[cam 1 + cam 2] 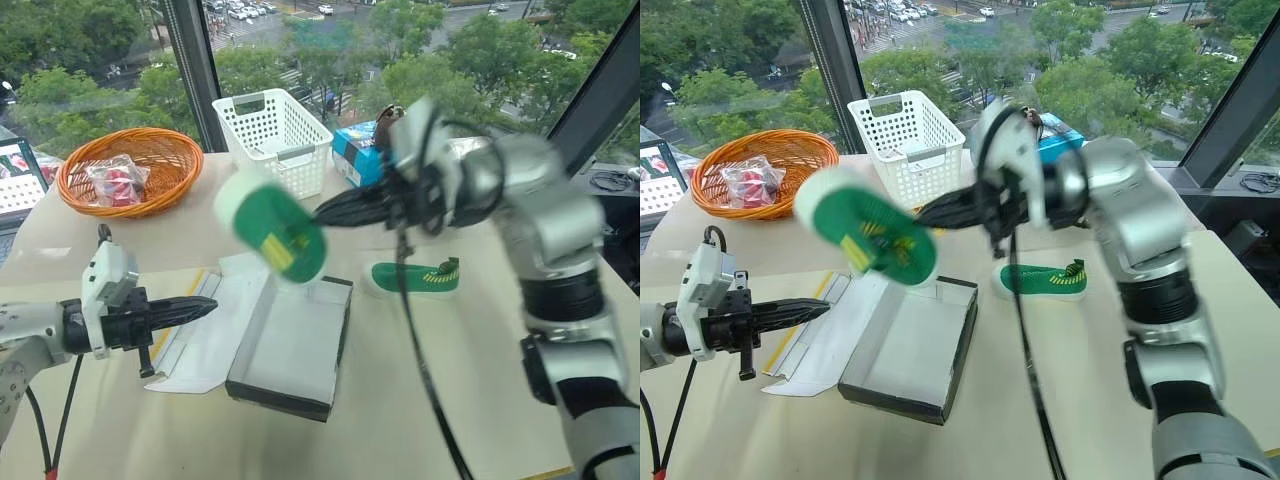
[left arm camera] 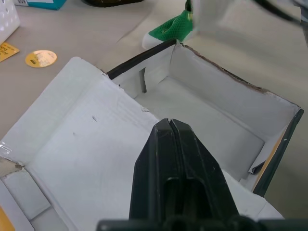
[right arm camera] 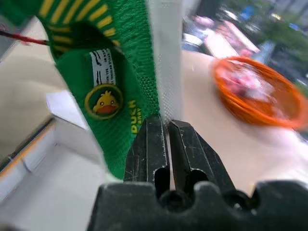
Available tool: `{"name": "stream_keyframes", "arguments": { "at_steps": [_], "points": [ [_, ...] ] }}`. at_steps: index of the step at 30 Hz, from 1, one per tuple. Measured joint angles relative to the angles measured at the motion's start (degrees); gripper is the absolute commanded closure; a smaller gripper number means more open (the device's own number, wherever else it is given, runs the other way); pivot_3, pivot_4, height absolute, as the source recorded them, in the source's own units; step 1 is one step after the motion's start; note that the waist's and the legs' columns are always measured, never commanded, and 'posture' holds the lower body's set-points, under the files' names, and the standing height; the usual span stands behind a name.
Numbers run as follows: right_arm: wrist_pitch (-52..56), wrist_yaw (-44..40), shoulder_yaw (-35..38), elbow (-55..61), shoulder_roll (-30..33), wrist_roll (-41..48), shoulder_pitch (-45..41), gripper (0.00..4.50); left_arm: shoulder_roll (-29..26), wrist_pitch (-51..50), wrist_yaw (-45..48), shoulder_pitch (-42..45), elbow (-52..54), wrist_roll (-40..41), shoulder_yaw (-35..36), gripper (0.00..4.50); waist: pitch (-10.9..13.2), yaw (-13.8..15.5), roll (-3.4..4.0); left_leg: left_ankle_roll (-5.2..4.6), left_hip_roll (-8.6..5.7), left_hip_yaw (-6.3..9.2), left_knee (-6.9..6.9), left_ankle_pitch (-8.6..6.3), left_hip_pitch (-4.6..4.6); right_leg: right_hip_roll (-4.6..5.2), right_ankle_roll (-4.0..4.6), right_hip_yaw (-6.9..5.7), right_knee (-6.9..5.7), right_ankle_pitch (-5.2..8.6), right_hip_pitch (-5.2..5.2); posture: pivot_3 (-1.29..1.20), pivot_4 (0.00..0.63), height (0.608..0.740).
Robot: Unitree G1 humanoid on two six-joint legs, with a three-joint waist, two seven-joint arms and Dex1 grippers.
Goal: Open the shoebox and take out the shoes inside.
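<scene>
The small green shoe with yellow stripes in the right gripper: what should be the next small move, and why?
Probably carry the small green shoe with yellow stripes sideways and lower it beside the other green shoe on the beige table. The right gripper is shut on its edge, holding it above the open white-lined shoebox, whose tray looks empty, so setting it down would finish the task.

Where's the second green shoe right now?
The second shoe is in the air, pinched in the right gripper above the open shoebox, in front of the white basket; the other shoe lies on the table beside the box.
</scene>
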State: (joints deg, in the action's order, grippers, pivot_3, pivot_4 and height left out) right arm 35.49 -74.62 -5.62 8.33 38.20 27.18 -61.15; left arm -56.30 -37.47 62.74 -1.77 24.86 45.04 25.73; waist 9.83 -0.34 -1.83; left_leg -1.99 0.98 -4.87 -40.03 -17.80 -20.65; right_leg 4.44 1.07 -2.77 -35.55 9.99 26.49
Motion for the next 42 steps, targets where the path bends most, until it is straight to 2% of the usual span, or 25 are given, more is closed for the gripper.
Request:
{"name": "stream_keyframes", "arguments": {
  "at_steps": [5, 8, 16, 23, 28, 31, 34, 38, 41, 42],
  "points": [
    [0.3, -4.3, -0.5, -2.7, 9.5, -1.2, 0.2, 4.47, 0.8, 0.1, -0.1, 0.8, -0.2, -0.1, -1.7, 4.50, 0.0, -0.3, 0.00, -0.01, 0.00, -0.02, 0.08, 0.00, -0.06, -0.03, -0.02, -0.01, 0.20, -0.01, 0.00, 0.00, 0.150, 0.731],
    [-6.5, -8.4, -3.3, -7.4, 15.7, -7.4, 2.5, 4.47, 1.2, 0.2, -0.1, 1.3, -0.5, -0.1, -2.4, 4.50, 0.0, -0.3, 0.00, -0.10, 0.00, -0.05, 0.07, -0.05, -0.11, -0.03, -0.11, -0.01, 0.43, -0.05, -0.04, 0.00, 0.150, 0.731],
    [-22.0, -14.3, -10.2, -16.6, 20.7, -18.5, 6.8, 4.47, 2.0, 0.2, -0.1, 1.7, -0.6, -0.2, -3.2, 4.50, 0.0, -0.3, 0.02, 0.07, -0.01, -0.11, 0.02, 0.05, -0.27, -0.01, -0.24, 0.04, 0.52, -0.07, 0.04, 0.00, 0.150, 0.731],
    [-27.5, -14.9, -16.7, -16.8, 27.1, -16.6, 8.4, 4.47, 2.0, 0.1, -0.3, 1.6, -0.5, -0.1, -3.2, 4.50, 0.0, -0.3, 0.02, 0.14, -0.01, -0.10, -0.06, 0.09, -0.44, 0.00, -0.29, 0.03, 0.53, -0.07, 0.17, 0.00, 0.150, 0.731],
    [-28.9, -15.0, -19.8, -16.7, 27.8, -14.9, 9.8, 4.47, 2.0, 0.0, -0.5, 1.5, -0.1, 0.0, -3.2, 4.50, 0.0, -0.4, 0.02, 0.12, 0.00, -0.14, -0.17, 0.08, -0.43, 0.00, -0.30, 0.08, 0.49, -0.08, 0.17, 0.00, 0.150, 0.731],
    [-30.1, -15.0, -20.9, -17.1, 26.0, -16.7, 10.6, 4.47, 2.0, -0.1, -0.8, 1.4, 0.3, 0.1, -3.2, 4.50, 0.0, -0.4, 0.02, 0.12, 0.00, -0.13, -0.25, 0.08, -0.43, -0.02, -0.30, 0.09, 0.45, -0.09, 0.15, 0.00, 0.150, 0.731],
    [-32.7, -14.1, -21.1, -20.0, 22.4, -21.1, 10.6, 4.47, 2.0, -0.2, -0.8, 1.4, 0.7, 0.3, -3.2, 4.50, 0.0, -0.3, 0.02, 0.12, 0.00, -0.13, -0.32, 0.08, -0.40, -0.02, -0.32, 0.11, 0.41, -0.11, 0.09, 0.00, 0.150, 0.731],
    [-36.7, -8.0, -22.2, -28.0, 16.9, -30.7, 10.0, 4.47, 2.0, -0.4, -1.0, 1.4, 1.2, 0.5, -3.1, 4.50, 0.0, -0.1, -0.01, 0.12, -0.04, -0.09, -0.39, 0.09, -0.35, 0.01, -0.36, 0.08, 0.43, -0.12, -0.06, 0.00, 0.150, 0.731],
    [-38.7, -6.9, -22.1, -29.9, 16.1, -33.3, 10.5, 4.47, 2.0, -0.7, -1.3, 1.4, 1.3, 1.2, -3.1, 4.50, 0.0, 0.5, -0.01, 0.14, -0.02, -0.05, -0.39, 0.09, -0.38, 0.00, -0.37, 0.04, 0.46, -0.12, -0.06, 0.00, 0.150, 0.731],
    [-39.2, -6.9, -21.8, -30.0, 16.0, -33.7, 10.6, 4.10, 2.0, -0.9, -1.4, 1.4, 1.3, 1.3, -3.1, 4.50, 0.0, 0.5, -0.01, 0.14, -0.02, -0.05, -0.39, 0.10, -0.37, -0.01, -0.37, 0.05, 0.47, -0.12, -0.07, 0.00, 0.150, 0.731]
  ]
}}
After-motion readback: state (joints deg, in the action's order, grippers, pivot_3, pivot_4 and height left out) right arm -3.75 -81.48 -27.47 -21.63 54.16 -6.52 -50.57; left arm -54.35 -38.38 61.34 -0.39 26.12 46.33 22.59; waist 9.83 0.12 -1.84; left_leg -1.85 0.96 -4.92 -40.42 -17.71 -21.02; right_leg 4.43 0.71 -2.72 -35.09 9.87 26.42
